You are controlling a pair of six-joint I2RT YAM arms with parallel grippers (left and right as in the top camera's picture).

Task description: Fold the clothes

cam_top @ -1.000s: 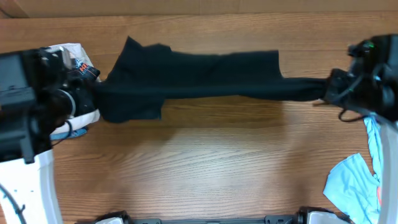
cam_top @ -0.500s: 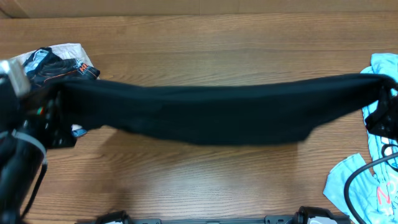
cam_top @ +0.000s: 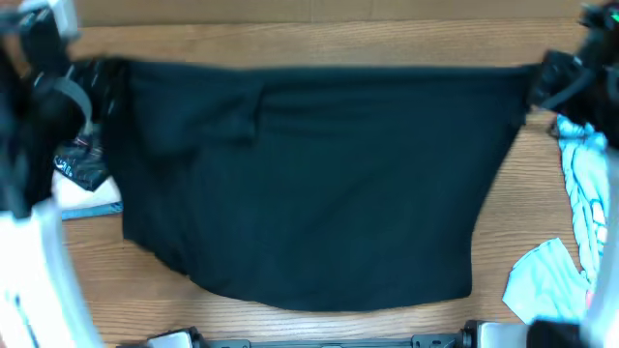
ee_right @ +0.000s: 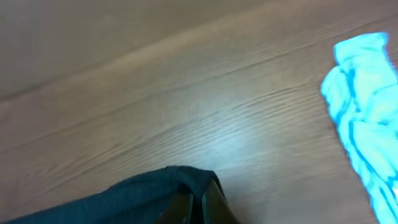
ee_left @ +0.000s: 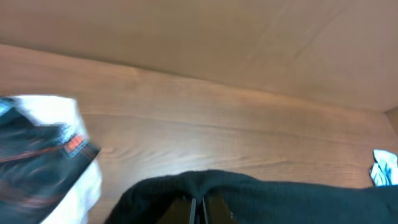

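- Hanging spread between the two grippers, the T-shirt (cam_top: 309, 184) covered most of the table (cam_top: 290, 43) in the overhead view.
- Its top edge ran nearly straight from left to right along the far side of the table. Its lower edge lay toward the near side.
- Whether the lower part of the T-shirt touched the table could not be told.
- The left gripper (cam_top: 97, 79) was fully closed on the T-shirt's top left corner. In the left wrist view its fingers (ee_left: 182, 211) stood pressed together, with black fabric bunched over them.
- The right gripper (cam_top: 544, 82) was fully closed on the T-shirt's top right corner. In the right wrist view its fingers (ee_right: 180, 208) were likewise together, with the fabric edge folded over their tips.
- A black patterned garment (cam_top: 82, 164) lay at the left of the table, just beside the T-shirt's left edge. In the left wrist view it rested on white fabric (ee_left: 56, 112).
- Light blue garments (cam_top: 578, 193) lay along the right edge of the table, beside the T-shirt's right edge.
- A further light blue piece (cam_top: 546, 285) lay near the right front corner, apart from the T-shirt.
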